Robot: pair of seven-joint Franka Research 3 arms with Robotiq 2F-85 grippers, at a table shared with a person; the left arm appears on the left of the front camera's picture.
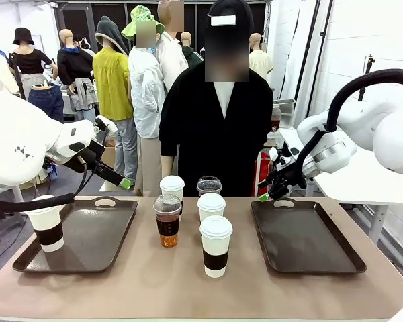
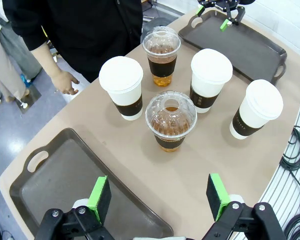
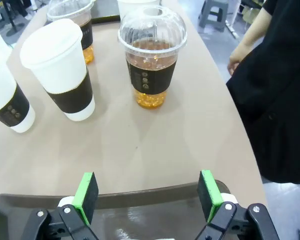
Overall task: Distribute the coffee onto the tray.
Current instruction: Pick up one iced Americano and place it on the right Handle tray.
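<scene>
The left gripper (image 2: pixel 160 194) and right gripper (image 3: pixel 147 194) both gape wide, holding nothing, each above a tray's edge; five coffee cups (image 1: pixel 215 245) stand mid-table between trays, one white cup (image 1: pixel 48 227) on the left tray (image 1: pixel 97 235)

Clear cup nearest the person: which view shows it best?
Right wrist view: the clear cup is close and whole. Left wrist view shows it whole but farther; in the front view a white cup hides its lower half.
</scene>
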